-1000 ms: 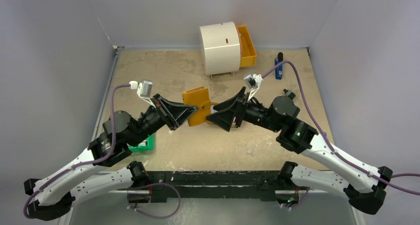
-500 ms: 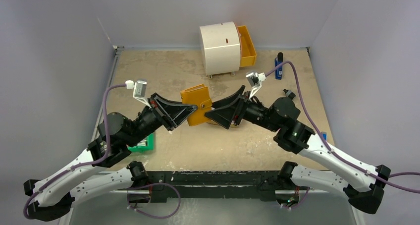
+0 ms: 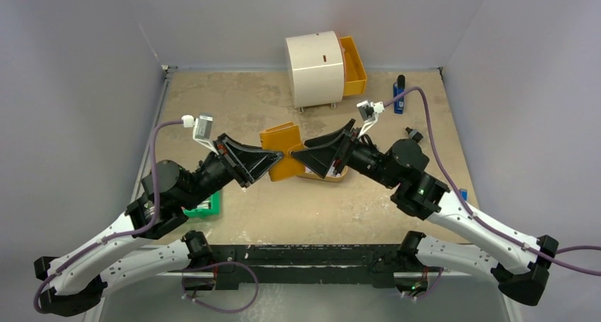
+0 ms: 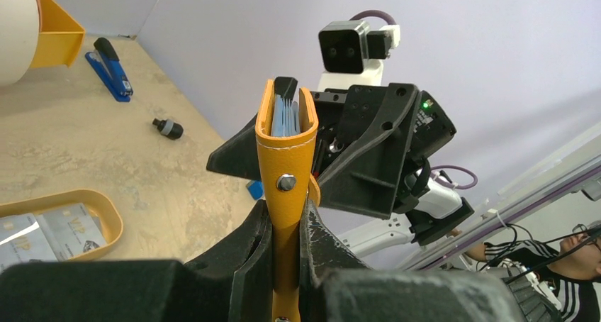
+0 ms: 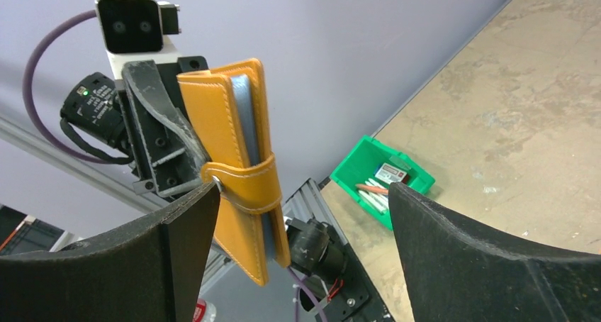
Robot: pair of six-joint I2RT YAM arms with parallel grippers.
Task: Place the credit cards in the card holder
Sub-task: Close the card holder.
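Observation:
My left gripper (image 3: pixel 274 159) is shut on the orange card holder (image 3: pixel 282 146) and holds it upright above the table. In the left wrist view the holder (image 4: pixel 285 145) stands edge-on between my fingers (image 4: pixel 322 240), with blue-grey edges showing in its top slot. Its strap (image 5: pixel 244 187) is snapped round it. My right gripper (image 3: pixel 301 154) is open and empty, its jaws wide apart right next to the holder (image 5: pixel 227 130). Two pale credit cards (image 4: pixel 49 226) lie in a shallow orange tray (image 4: pixel 110 219) on the table, under my right gripper.
The tray's rim (image 3: pixel 333 178) shows below the right gripper. A white round cabinet (image 3: pixel 315 67) with an open orange drawer (image 3: pixel 352 65) stands at the back. A blue stapler (image 3: pixel 398 95) and a small black knob (image 3: pixel 413 133) lie back right. A green bin (image 3: pixel 205 205) sits near left.
My right gripper has risen and moved slightly toward the back, uncovering the tray's rim. The left gripper still holds the holder, shifted only slightly.

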